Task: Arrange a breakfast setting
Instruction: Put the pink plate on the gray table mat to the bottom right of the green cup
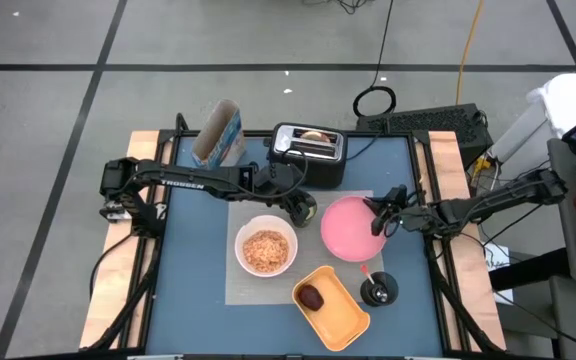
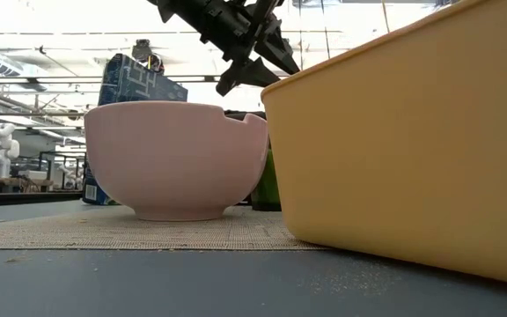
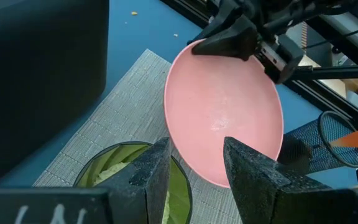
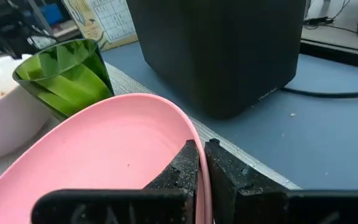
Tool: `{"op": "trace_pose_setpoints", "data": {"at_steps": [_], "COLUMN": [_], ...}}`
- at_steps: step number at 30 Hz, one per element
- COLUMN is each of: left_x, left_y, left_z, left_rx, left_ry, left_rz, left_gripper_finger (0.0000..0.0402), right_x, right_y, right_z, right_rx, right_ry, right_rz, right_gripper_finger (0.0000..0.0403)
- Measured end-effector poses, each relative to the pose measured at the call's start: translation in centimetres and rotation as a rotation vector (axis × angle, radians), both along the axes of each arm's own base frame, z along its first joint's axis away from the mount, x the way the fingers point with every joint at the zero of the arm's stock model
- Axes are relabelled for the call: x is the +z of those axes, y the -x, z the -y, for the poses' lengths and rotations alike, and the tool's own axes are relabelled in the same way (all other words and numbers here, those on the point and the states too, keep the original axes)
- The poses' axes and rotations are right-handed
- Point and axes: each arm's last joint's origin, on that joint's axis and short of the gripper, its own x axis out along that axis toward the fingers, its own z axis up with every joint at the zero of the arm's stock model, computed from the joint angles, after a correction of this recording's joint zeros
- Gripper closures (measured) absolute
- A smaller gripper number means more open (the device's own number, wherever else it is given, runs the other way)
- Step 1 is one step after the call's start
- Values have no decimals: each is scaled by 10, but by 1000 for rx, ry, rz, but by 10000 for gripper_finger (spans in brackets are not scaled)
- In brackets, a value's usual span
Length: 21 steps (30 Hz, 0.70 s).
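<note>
A grey placemat (image 1: 243, 215) lies mid-table. On it stand a white bowl (image 1: 265, 250) of cereal and a pale-green cup (image 3: 114, 168). My left gripper (image 3: 197, 168) hangs open just above the cup, one finger over its mouth and the other outside its rim; in the low view it stands higher than the cup (image 2: 267, 180). My right gripper (image 4: 205, 155) is shut on the pink plate (image 1: 348, 232) at the mat's right end. A dark brown round toasted piece (image 1: 311, 296) lies in the orange tray. My right gripper pinches the plate's rim (image 4: 188, 134) between its two fingers, on the side toward the table's right edge. The fingers come from the right, slanting a little downward. The plate is tilted, its held side raised. Whether its low side (image 3: 216, 180) rests on the mat I cannot tell.
A black-and-silver toaster (image 1: 308, 155) with something pale in its slot stands at the far edge, a cereal box (image 1: 218, 135) to its left. The orange tray (image 1: 353, 322) lies near the front edge, a black mesh holder (image 1: 378, 290) beside it.
</note>
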Motion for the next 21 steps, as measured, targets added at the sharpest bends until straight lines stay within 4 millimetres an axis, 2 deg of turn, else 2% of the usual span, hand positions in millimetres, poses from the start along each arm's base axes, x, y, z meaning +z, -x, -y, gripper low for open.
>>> {"op": "trace_pose_setpoints", "data": {"at_steps": [4,8,21], "left_x": [0,0,0], "left_y": [0,0,0], "left_z": [0,0,0], "left_rx": [0,0,-1], "left_ry": [0,0,0], "left_rz": [0,0,0], "left_gripper_finger": [247,247,247], "right_x": [-13,-7,-8], "right_y": [3,0,1], "right_z": [1,0,0], "right_rx": [7,12,12], "right_ry": [3,-5,-4], "right_rz": [39,117,110], "right_gripper_finger": [390,390,390]}}
